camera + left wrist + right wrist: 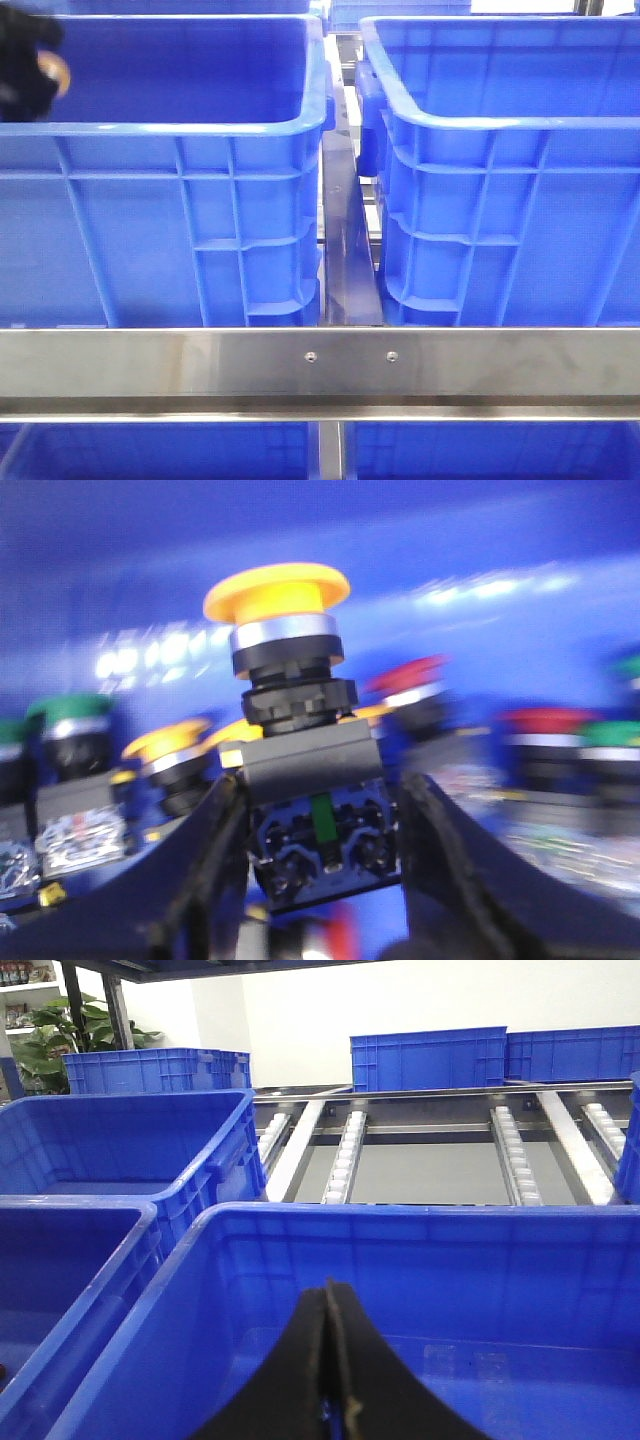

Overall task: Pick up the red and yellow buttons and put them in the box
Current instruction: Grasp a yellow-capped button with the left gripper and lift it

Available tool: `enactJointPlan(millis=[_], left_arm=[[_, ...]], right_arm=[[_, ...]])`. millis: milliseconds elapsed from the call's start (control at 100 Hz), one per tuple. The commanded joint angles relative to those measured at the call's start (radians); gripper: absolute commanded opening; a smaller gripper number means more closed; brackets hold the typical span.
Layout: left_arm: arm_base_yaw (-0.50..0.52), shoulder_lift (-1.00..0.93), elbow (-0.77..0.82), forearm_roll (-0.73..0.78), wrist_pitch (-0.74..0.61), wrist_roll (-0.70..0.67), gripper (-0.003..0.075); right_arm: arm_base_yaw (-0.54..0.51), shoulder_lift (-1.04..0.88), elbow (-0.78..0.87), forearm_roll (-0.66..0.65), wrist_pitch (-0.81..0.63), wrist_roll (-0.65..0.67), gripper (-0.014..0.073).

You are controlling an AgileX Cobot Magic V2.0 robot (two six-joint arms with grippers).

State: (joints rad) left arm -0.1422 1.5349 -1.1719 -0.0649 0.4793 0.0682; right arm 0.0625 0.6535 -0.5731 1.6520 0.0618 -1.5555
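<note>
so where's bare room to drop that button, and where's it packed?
Free: floor of the blue crate under the shut right claw; the neighbouring crate isn't bare. Packed: around the left claw, which grips the yellow button, green, red and yellow buttons crowd both sides.

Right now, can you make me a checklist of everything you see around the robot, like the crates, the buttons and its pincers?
Surface: steel roller rack; front steel rail.
Job's things: yellow mushroom push-button held between the left pincer's fingers; more yellow, red and green push-buttons behind it, blurred.
Clutter: nothing seen.
Grippers: left pincer shut on the yellow button's black base; right pincer shut, empty, over a blue crate.
Cables: nothing seen.
Surroundings: two big blue crates side by side in the front view, more crates at the back, potted plant, white wall.
</note>
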Motion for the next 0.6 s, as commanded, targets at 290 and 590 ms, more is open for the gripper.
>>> enactJointPlan(millis=[290, 590], left_arm=[[-0.299, -0.306, -0.032, -0.004, 0.033, -0.004, 0.0009], [-0.619, -0.34, -0.032, -0.004, 0.04, -0.004, 0.0009]], right_arm=[[-0.002, -0.005, -0.027, 0.015, 0.02, -0.007, -0.0116], [-0.002, -0.005, -0.027, 0.015, 0.031, -0.007, -0.0116]])
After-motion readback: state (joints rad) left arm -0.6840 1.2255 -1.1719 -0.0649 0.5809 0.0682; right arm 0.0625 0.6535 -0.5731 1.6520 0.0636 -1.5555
